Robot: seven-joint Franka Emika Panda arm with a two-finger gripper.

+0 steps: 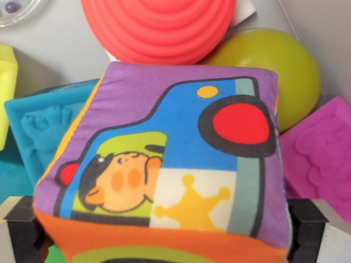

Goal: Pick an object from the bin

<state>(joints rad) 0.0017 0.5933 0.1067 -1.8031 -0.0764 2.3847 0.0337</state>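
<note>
A pale grey bin floor (60, 49) forms the background, crowded with bright toys seen from close above by the wrist camera.

Filling the centre of the view is a soft fabric cube (164, 164), purple-edged with an orange lower face, printed with a blue police car, a cartoon driver and a yellow star. It sits directly between the two black fingers (24, 230) of the gripper (164, 241), one at the wrist view's left, one at the right. The fingers flank the cube's sides closely but do not appear to press on it yet, so the claw seems still open around the cube and not yet holding it. The cube looks roughly equal on all sides, with no long axis to align.

Behind it are one ribbed red rubber dome (159, 27) and one olive-yellow smooth ball (279, 66). At the left lies one teal embossed foam block (44, 126), and one yellow foam piece (6, 93) at the edge. At the right lies one magenta embossed foam block (323, 153). One clear plastic item (16, 11) shows at top left.

The likely next move is to go down a little more and close on the cube.
</note>
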